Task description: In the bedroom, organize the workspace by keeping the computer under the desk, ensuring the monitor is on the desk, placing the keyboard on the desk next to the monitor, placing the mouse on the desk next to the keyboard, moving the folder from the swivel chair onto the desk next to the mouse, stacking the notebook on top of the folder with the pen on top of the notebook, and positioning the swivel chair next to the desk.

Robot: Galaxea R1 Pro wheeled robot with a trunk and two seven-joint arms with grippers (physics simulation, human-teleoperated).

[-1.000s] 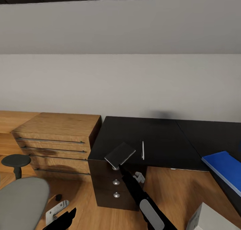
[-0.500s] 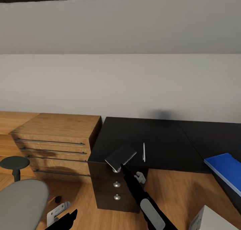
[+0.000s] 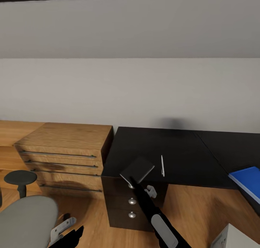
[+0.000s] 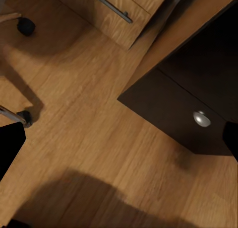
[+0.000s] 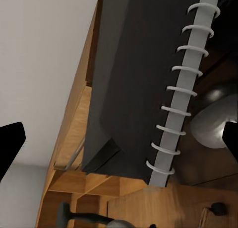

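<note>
The dark grey notebook (image 3: 138,169) with a white spiral lies at the front edge of the black desk (image 3: 173,143), one corner hanging over the drawer unit. My right gripper (image 3: 130,180) sits just under that corner. In the right wrist view the notebook (image 5: 134,79) is close up and the black fingertips (image 5: 11,143) stand wide apart, open. The thin white pen (image 3: 163,165) lies on the desk beside the notebook. The blue folder (image 3: 249,181) rests on the desk's right wing. The grey swivel chair (image 3: 27,219) is at the lower left, and my left gripper (image 3: 74,236) hangs open beside it over the floor.
A wooden chest of drawers (image 3: 65,150) stands against the desk's left side. The swivel chair's dark round armrest (image 3: 20,176) is in front of it. The light grey computer (image 3: 234,240) shows at the lower right. The drawer unit's knob (image 4: 201,118) and a chair castor (image 4: 25,25) are near my left gripper.
The whole picture has slid a little to the right, so the camera has moved. Notebook and pen keep their places relative to the desk, but the right gripper has shifted a little left.
</note>
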